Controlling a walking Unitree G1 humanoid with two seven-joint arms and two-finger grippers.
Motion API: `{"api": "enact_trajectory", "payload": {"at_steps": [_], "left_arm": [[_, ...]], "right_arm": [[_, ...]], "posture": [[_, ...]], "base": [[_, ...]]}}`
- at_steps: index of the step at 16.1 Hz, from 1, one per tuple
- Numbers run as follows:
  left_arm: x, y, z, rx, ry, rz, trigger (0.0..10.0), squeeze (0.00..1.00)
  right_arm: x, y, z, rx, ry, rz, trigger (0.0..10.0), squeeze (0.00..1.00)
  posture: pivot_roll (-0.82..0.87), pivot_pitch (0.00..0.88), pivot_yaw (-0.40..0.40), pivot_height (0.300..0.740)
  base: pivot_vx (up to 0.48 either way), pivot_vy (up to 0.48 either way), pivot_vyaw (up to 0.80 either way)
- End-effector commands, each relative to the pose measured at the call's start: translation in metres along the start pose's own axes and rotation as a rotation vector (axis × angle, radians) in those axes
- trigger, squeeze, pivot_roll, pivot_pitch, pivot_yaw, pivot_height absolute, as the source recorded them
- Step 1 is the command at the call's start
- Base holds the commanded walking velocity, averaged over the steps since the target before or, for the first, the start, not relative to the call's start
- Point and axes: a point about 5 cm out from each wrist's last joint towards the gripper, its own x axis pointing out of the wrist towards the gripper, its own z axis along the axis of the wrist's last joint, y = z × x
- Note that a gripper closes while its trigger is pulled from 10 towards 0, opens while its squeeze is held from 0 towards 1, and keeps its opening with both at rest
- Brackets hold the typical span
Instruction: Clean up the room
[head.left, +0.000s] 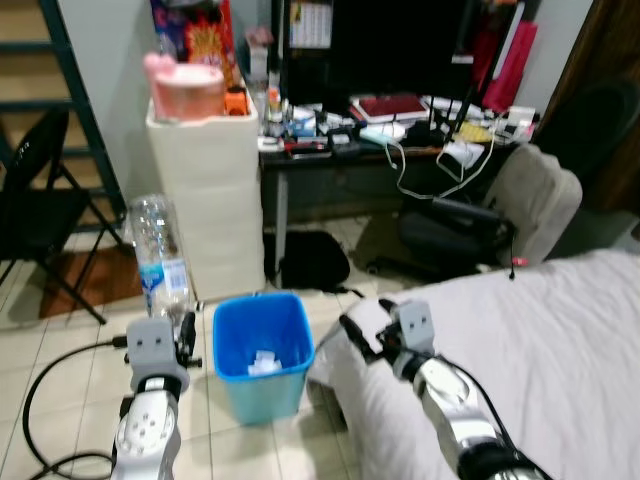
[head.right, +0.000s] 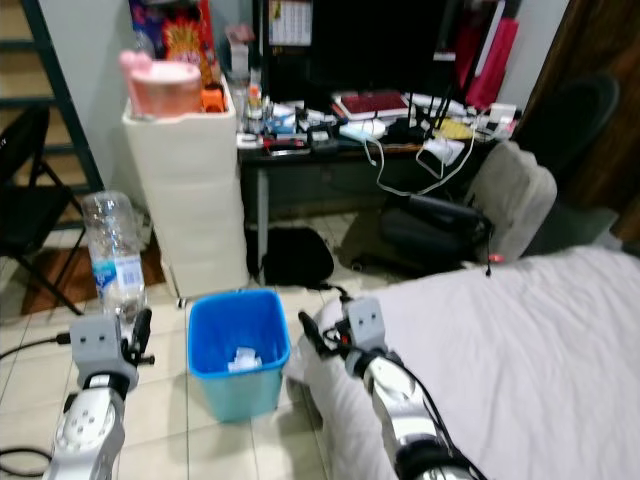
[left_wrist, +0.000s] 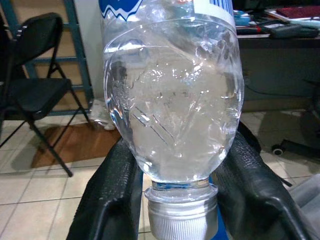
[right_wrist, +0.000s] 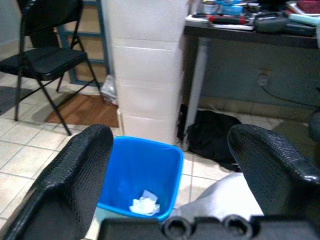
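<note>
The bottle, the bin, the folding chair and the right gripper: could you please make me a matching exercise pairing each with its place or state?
Things:
1. plastic bottle
2. blue bin
3. folding chair
4. right gripper

Places or states:
A. open, above the bed's edge
B. on the tiled floor, crumpled paper inside
C. cap down, held in the left gripper
D. black, at the far left

Pairs: 1-C, 2-B, 3-D, 4-A

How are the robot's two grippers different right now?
The left gripper is shut on a clear plastic bottle, held cap-down, while the right gripper is open and holds nothing. The left gripper is left of the blue bin; the right gripper is right of it, by the bed. Both have black fingers.
</note>
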Motion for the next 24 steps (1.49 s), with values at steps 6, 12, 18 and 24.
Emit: {"api": "enact_trajectory", "payload": {"at_steps": [6,12,18,24], "left_arm": [[0.002,-0.01,0.003,-0.015,-0.017,-0.038,10.0,0.0],[0.001,-0.012,0.001,-0.007,-0.01,-0.051,10.0,0.0],[0.005,-0.014,-0.003,-0.024,0.018,-0.07,10.0,0.0],[0.018,-0.014,-0.018,-0.004,0.123,-0.146,10.0,0.0]], "right_arm": [[-0.004,-0.005,0.001,-0.027,-0.006,0.024,10.0,0.0],[-0.006,-0.004,-0.004,-0.006,0.024,0.042,10.0,0.0],[-0.008,-0.005,-0.006,-0.01,0.028,0.042,10.0,0.0],[-0.014,-0.009,-0.008,-0.016,0.027,0.024,10.0,0.0]], "posture": [[0.17,0.0,-0.068,0.74],[0.17,0.0,-0.071,0.74],[0.16,0.0,-0.066,0.74],[0.11,0.0,-0.057,0.74]], "base": [[0.431,0.0,0.2],[0.431,0.0,0.27],[0.431,0.0,0.0],[0.432,0.0,0.0]]}}
